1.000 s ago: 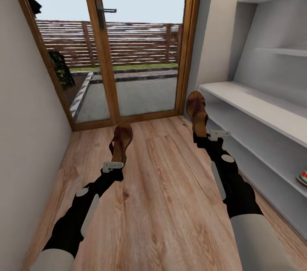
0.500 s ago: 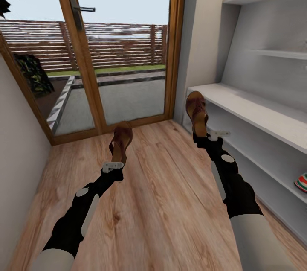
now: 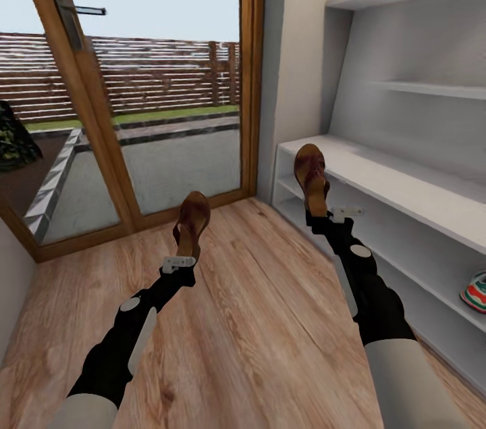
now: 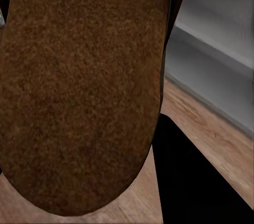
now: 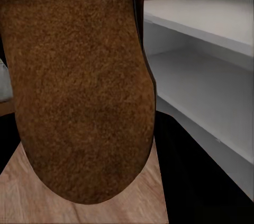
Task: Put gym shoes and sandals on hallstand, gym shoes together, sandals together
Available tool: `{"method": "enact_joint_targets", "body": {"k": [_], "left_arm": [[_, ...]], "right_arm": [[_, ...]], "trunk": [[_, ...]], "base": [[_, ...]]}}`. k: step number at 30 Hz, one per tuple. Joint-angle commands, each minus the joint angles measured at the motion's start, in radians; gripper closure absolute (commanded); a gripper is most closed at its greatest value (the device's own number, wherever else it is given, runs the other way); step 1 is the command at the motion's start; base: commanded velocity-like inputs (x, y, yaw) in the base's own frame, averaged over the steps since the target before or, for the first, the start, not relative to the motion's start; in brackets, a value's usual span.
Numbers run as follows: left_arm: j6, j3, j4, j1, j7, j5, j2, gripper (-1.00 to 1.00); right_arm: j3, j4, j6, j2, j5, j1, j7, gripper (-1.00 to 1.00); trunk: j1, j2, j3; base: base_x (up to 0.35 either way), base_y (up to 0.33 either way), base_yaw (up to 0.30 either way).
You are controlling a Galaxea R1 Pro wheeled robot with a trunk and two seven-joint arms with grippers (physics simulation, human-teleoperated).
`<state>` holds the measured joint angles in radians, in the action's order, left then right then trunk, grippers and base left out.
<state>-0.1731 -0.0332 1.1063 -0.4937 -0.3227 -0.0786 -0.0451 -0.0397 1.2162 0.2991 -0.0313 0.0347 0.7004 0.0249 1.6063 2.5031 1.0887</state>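
Left hand (image 3: 179, 265) grips a brown leather sandal (image 3: 192, 223), held above the wood-grain plank floor (image 3: 256, 321). Right hand (image 3: 331, 216) grips the second sandal (image 3: 312, 177), raised just before the end of the pale grey hallstand (image 3: 405, 186). Both wrist views: grainy, suede-like brown sole (image 4: 79, 86), rounded at one end (image 5: 79, 75). A cream gym shoe (image 3: 475, 292), green-striped with a red patch, sits on the lower shelf. Glazed wooden door (image 3: 135, 91) ahead.
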Motion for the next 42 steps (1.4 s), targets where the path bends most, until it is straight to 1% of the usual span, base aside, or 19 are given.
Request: {"method": "enact_joint_targets", "body": {"k": [1, 7, 19, 31, 42], "left_arm": [[-0.009, -0.004, 0.001, 0.0, -0.009, -0.009, -0.001, 1.0], [-0.009, -0.004, 0.001, 0.0, -0.009, -0.009, -0.001, 1.0], [-0.009, -0.004, 0.002, 0.0, -0.009, -0.009, -0.001, 1.0], [-0.009, -0.004, 0.001, 0.0, -0.009, -0.009, -0.001, 1.0], [-0.009, -0.004, 0.001, 0.0, -0.009, -0.009, -0.001, 1.0]], "right_arm": [[-0.001, 0.002, 0.006, -0.001, 0.001, 0.001, 0.001, 1.0], [-0.001, 0.002, 0.006, -0.001, 0.001, 0.001, 0.001, 1.0], [-0.001, 0.002, 0.006, -0.001, 0.0, 0.001, 0.001, 1.0], [-0.001, 0.001, 0.006, -0.001, -0.001, 0.001, 0.001, 1.0], [0.0, 0.001, 0.006, -0.001, -0.001, 0.001, 0.001, 1.0]], "trunk": [[0.0, 0.0, 0.0], [0.0, 0.0, -0.003], [0.0, 0.0, -0.003], [0.0, 0.0, -0.003], [0.0, 0.0, -0.003]], "base": [[0.341, 0.135, -0.238], [0.341, 0.14, -0.205], [0.341, 0.145, -0.057], [0.333, 0.153, -0.238], [0.284, 0.226, -0.252]]}}
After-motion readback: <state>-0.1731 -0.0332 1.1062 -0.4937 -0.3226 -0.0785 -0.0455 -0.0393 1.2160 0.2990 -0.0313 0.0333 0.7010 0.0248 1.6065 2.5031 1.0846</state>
